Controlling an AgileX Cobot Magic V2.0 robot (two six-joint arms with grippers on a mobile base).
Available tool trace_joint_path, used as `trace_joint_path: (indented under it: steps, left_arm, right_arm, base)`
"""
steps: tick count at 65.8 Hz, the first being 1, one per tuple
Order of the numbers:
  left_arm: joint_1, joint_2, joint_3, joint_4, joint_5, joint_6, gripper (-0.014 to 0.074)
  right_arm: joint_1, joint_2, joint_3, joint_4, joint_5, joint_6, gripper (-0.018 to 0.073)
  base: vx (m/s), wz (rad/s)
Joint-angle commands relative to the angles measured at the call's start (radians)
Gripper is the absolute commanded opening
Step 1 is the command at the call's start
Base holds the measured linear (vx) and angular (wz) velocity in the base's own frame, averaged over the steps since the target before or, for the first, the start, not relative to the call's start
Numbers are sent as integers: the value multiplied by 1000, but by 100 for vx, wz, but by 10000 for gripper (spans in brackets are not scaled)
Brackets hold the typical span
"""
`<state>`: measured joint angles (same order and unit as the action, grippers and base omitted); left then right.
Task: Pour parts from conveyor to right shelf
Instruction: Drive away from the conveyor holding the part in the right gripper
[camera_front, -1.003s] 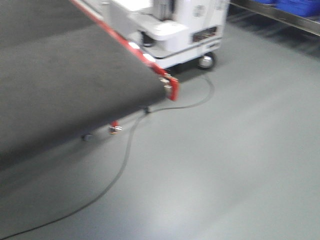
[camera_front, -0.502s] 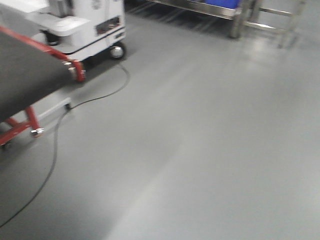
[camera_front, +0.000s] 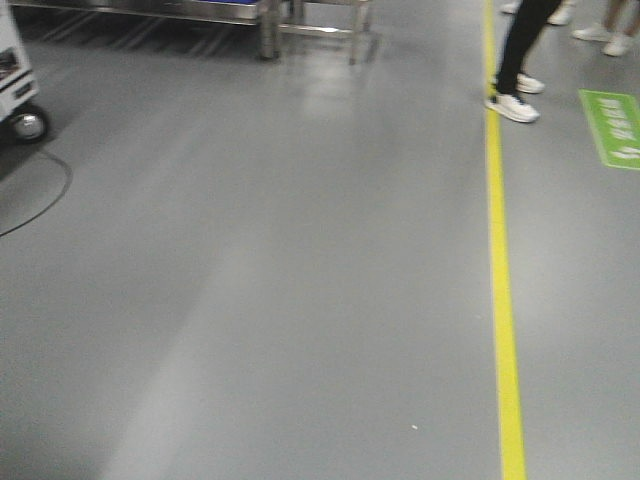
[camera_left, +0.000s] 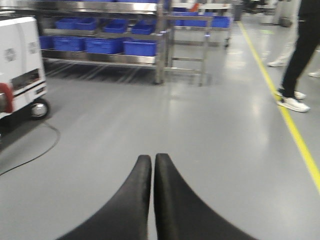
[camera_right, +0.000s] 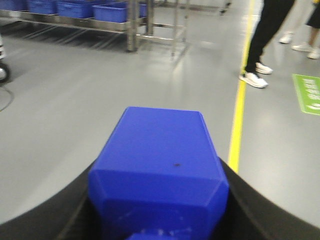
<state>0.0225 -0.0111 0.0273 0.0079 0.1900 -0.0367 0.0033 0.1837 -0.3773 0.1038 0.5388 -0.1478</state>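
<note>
My right gripper (camera_right: 159, 200) is shut on a small blue object, held out in front of me above the floor; its black fingers (camera_right: 60, 215) flank the object on both sides. My left gripper (camera_left: 152, 159) is shut and empty, its two black fingers pressed together. A metal shelf (camera_left: 100, 55) carrying several blue bins (camera_left: 140, 47) stands far ahead on the left; its leg also shows in the front view (camera_front: 267, 35) and in the right wrist view (camera_right: 131, 30). The conveyor's red end shows at the left edge of the left wrist view.
Grey floor with a yellow line (camera_front: 500, 270) running along the right. A person's legs in white shoes (camera_front: 512, 105) stand on the line. A green floor sign (camera_front: 612, 125) lies beyond. A white wheeled machine (camera_left: 22, 70) and black cable (camera_front: 40, 205) are at left.
The view has swung right: the black conveyor belt has slid out at the left and the white machine partly out, and the yellow line, person and shelf end have come into view.
</note>
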Motion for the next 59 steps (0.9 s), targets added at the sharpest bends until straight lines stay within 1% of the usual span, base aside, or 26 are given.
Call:
trace_joint_path:
  steps: [1, 11, 21, 40, 59]
  left_arm:
    - [3, -14, -19, -8, -72, -8, -6]
    - [3, -14, -19, -8, -72, -8, -6]
    - [3, -14, -19, -8, -72, -8, -6]
    - [3, -14, -19, -8, -72, -8, -6]
    - [3, -14, -19, -8, -72, -8, -6]
  right_arm:
    - [-5, 21, -27, -3, -80, -1, -5]
    - [-5, 21, -27, -2, -73, -1, -5]
    - [-5, 21, -27, -2, -72, -1, -5]
    - [-5, 21, -27, -2, -72, -1, -5]
    - [-5, 21, -27, -2, -72, -1, -5]
  base:
    - [-15, -64]
    - [-13, -52]
    - [-7, -29]
    - [3, -5]
    - [13, 0]
